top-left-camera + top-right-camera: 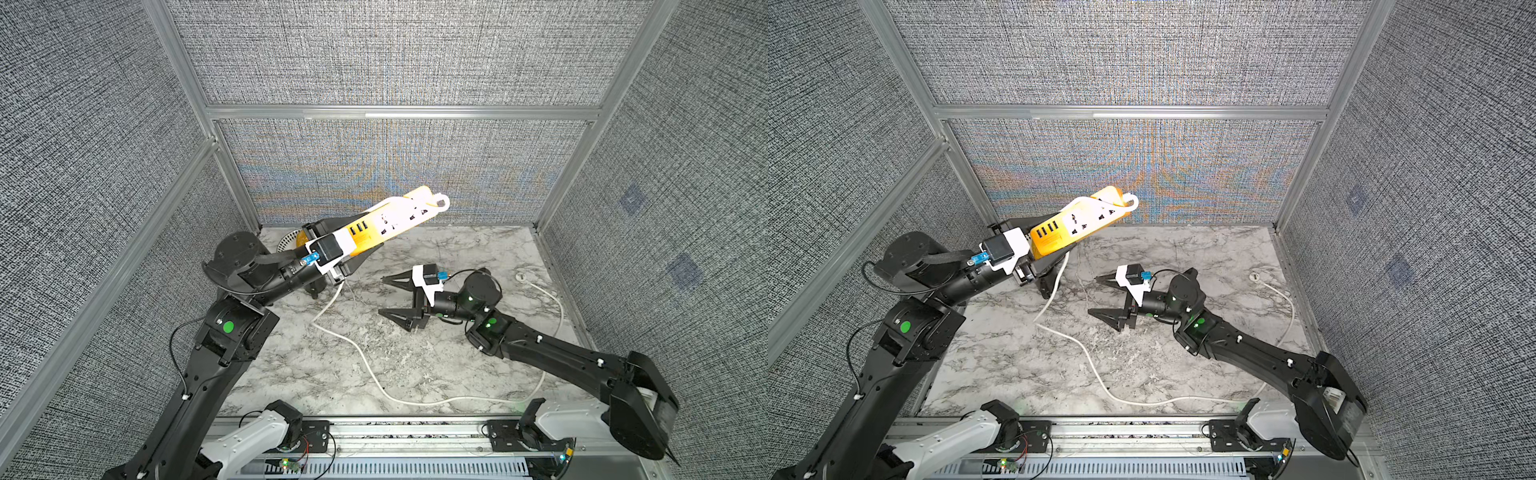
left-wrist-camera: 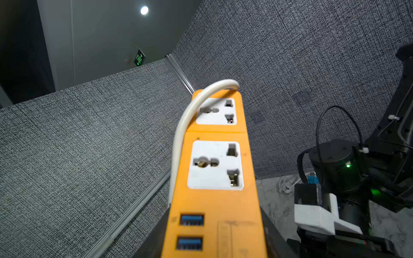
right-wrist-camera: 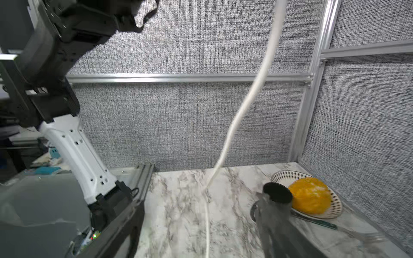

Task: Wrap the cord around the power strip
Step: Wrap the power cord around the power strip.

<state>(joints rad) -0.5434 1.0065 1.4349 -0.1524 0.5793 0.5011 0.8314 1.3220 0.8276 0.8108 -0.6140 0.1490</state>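
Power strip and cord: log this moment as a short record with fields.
power strip: in the air above the table, tilted, sockets facing up
held by: left gripper, shut on its USB end
cord: curls over the strip's far end, runs down one long side, hangs to the marble table, trails loose across it
plug: lying on the table at the far right side
right gripper: open, empty, high over the table
wrapping: no full turn visible

I am holding the power strip (image 2: 214, 178) out ahead, sockets facing me, while the cord (image 2: 185, 120) is arching over its far end and running back along one edge.
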